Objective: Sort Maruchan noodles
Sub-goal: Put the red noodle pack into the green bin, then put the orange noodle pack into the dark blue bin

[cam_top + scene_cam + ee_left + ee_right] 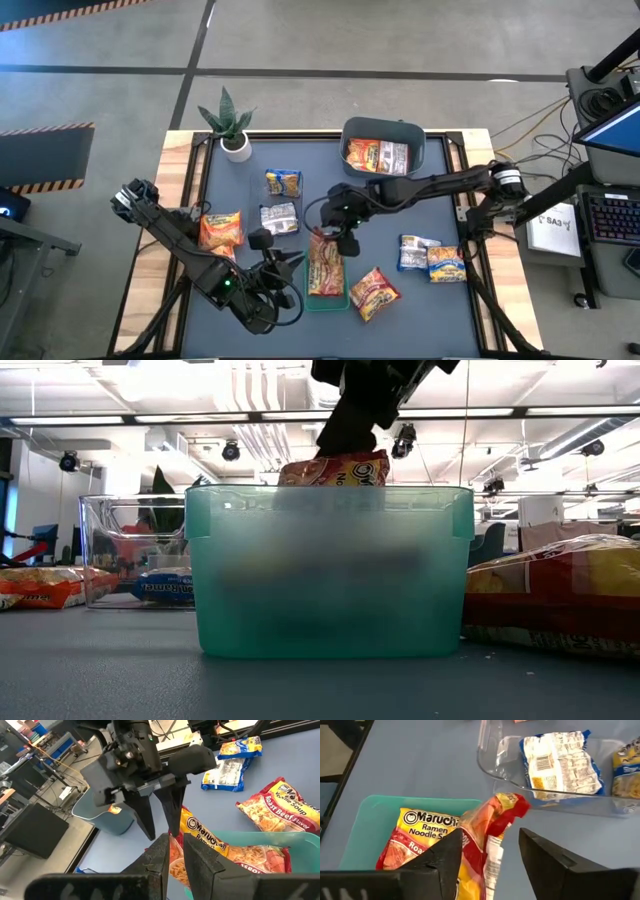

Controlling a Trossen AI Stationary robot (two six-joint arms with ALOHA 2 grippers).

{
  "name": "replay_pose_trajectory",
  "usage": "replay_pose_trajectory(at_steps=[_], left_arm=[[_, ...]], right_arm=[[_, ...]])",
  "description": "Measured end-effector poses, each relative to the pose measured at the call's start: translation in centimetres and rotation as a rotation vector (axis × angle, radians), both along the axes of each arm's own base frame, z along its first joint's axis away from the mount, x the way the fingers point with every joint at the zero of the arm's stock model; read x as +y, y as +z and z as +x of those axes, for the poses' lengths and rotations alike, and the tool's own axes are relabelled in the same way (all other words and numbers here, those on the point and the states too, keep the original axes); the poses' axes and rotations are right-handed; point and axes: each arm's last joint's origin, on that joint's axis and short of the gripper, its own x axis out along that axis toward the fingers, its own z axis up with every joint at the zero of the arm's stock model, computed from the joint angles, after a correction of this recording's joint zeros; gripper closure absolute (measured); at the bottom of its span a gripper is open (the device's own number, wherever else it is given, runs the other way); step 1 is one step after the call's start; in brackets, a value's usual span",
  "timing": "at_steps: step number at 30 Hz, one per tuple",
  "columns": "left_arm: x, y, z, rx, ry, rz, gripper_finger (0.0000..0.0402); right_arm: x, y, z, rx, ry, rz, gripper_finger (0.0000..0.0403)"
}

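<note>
A tall teal bin (327,306) (330,570) stands at the middle of the table. One orange-red Maruchan packet (415,835) lies flat in it. A second orange-red packet (480,830) (335,470) stands on end in the bin, its top above the rim. My right gripper (340,238) (490,840) hangs over it, open, with one finger on each side of the packet's top. My left gripper (290,262) (176,857) hovers just left of the bin. Its fingers are almost together with nothing between them. My right gripper stands open around the upper end (507,805) of the upright orange-red packet, coming from above and slanting down. The packet's lower part is in the teal bin. It leans toward one finger (445,855), and I cannot tell whether that finger touches it.
A clear bin (252,195) (490,765) holds blue and silver packets. A grey-blue bin (385,125) at the far side holds an orange one. Loose packets lie at the left (220,230), near the front (373,292) and at the right (447,263). A potted plant (232,125) stands at the far left.
</note>
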Motion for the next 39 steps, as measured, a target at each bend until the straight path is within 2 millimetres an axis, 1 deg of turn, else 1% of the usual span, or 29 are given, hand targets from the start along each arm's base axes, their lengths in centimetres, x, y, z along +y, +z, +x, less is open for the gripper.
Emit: replay_pose_trajectory(at_steps=[4,7,10,14,20,23,26,29,33,36,39], left_arm=[[0.1,-0.1,-0.1,0.001,0.013,-0.018,0.0364],[0.4,-0.5,-0.5,0.021,0.039,-0.054,0.0364],[0.9,-1.0,-1.0,0.074,0.083,-0.133,0.0364],[1.9,-1.7,-2.1,0.158,0.211,-0.275,0.0364],[2.7,-2.6,-4.5,0.429,0.455,-0.513,0.0364],[2.3,-2.9,-5.2,0.562,0.483,-0.585,0.0364],[1.2,-3.6,-6.0,0.642,0.39,-0.575,0.0364],[-0.3,-4.9,-7.1,0.678,0.297,-0.567,0.0364],[-1.4,-6.3,-8.4,0.703,0.277,-0.591,0.0364],[-1.6,-7.5,-9.0,0.718,0.288,-0.594,0.0364],[-1.7,-9.0,-9.4,0.793,0.297,-0.644,0.0364]], right_arm=[[-0.3,0.9,-0.7,0.007,-0.022,0.016,0.0206],[-0.3,2.1,-1.7,0.0,-0.031,0.024,0.0205],[-0.3,3.4,-2.9,-0.018,-0.032,0.024,0.0204],[-0.4,4.9,-4.8,-0.059,-0.04,0.035,0.0204],[-0.5,5.7,-7.7,-0.12,-0.068,0.031,0.0204],[-0.6,5.6,-8.9,-0.175,-0.074,0.038,0.0204],[-0.6,5.0,-10.1,-0.24,-0.075,0.05,0.0204],[-0.6,4.1,-11.2,-0.309,-0.072,0.055,0.0204],[-0.5,3.1,-12.4,-0.389,-0.071,0.069,0.0204],[-0.5,2.2,-13.1,-0.431,-0.069,0.073,0.0204],[-0.5,1.7,-13.5,-0.478,-0.067,0.076,0.0204]])
